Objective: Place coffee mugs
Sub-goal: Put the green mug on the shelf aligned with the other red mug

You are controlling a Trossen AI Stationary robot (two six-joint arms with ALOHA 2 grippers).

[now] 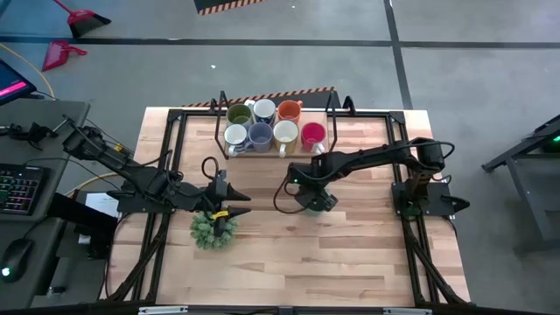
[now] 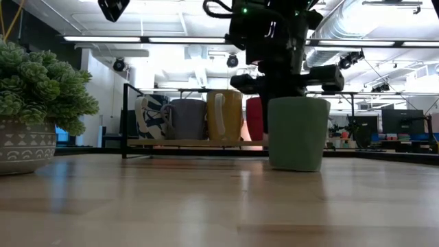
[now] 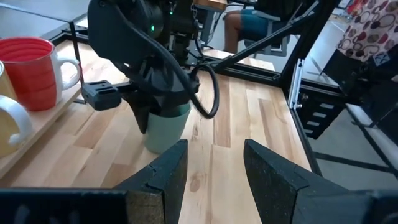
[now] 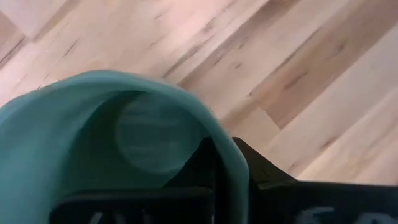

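Stood upright mid-table, near side of the rack [image 1: 273,150]: green mug [image 2: 297,134]. Pinched at its rim by right gripper [image 1: 312,194], one finger inside. Parked left by the plant [image 1: 213,229], fingers spread: left gripper [image 3: 214,168]. Best lifted level, straight up, before any swing toward the rack.

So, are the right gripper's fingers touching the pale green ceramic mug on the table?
Touching. In the right wrist view, a dark finger sits against the inside of the pale green ceramic mug, pinching its rim wall.
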